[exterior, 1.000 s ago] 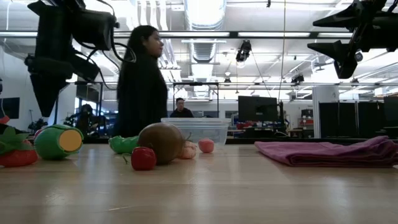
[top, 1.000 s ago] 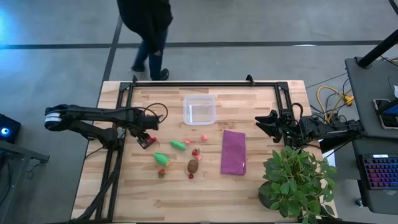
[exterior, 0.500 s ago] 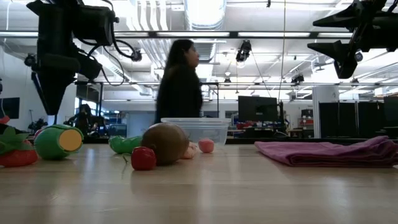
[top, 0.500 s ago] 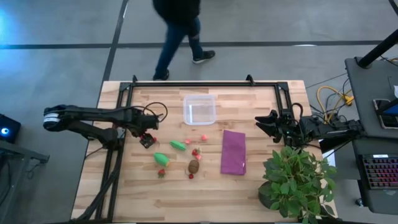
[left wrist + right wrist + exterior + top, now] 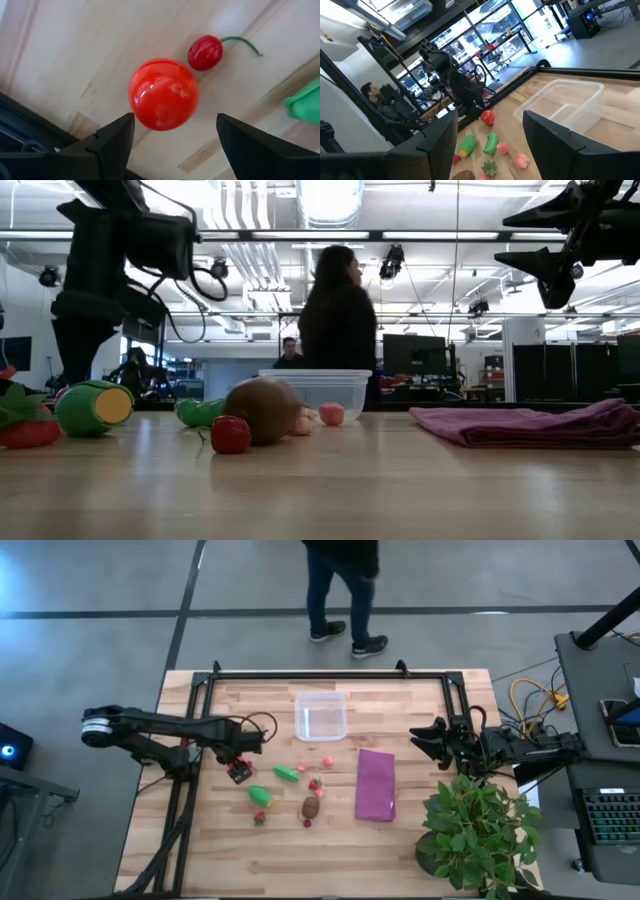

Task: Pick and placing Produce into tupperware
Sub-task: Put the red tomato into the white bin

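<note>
Pale wood table (image 5: 200, 860) is seen from above, with the left gripper (image 5: 238, 770) held low over its left part, fingers spread wide and nothing between them. In the left wrist view a red ball (image 5: 163, 94) and a small cherry (image 5: 205, 52) lie on the wood just ahead of the open fingers (image 5: 112, 141), ball and cherry close together, contact unclear. To the right, the produce is scattered mid-table: a green piece with a yellow end (image 5: 260, 796), a red bit (image 5: 260, 818) just near of it, a smaller green one (image 5: 286, 773), pink-red bits (image 5: 317, 783), a brown oval (image 5: 311, 807). The tupperware (image 5: 321, 716) is set farther back, clear, upright, with no produce inside. A purple cloth (image 5: 375, 784) is laid flat right of the produce. The right gripper (image 5: 428, 739) is held at the table's right edge, well apart from the produce, fingers spread, holding nothing. A potted plant (image 5: 476, 832) is placed at the near right corner. A person (image 5: 345, 580) is seen beyond the far edge.
</note>
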